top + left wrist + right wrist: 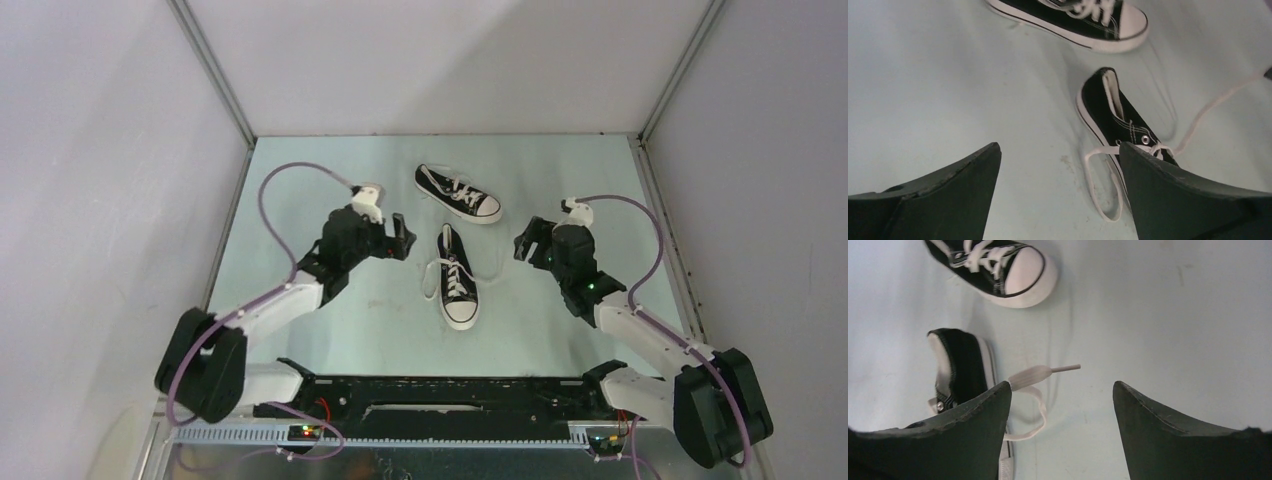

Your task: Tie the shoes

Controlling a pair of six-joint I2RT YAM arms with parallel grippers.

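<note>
Top cam looks down from behind the arms (290, 295) over the table (380, 320). Wrist cams sit low and close, peering past their fingers (938, 200); all share the shoes (458, 285).

Parted fingers (943, 200) near a loose-laced sneaker (1108, 107).

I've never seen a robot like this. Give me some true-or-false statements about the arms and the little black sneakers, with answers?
1. The left gripper and right gripper are both open and empty. True.
2. The nearer black canvas sneaker has its white laces tied in a bow. False: the laces trail loose on the pale green table.
3. The farther black canvas sneaker is stacked on the nearer one. False: they lie apart on the table.
4. The nearer sneaker lies between the two grippers. True.
</note>
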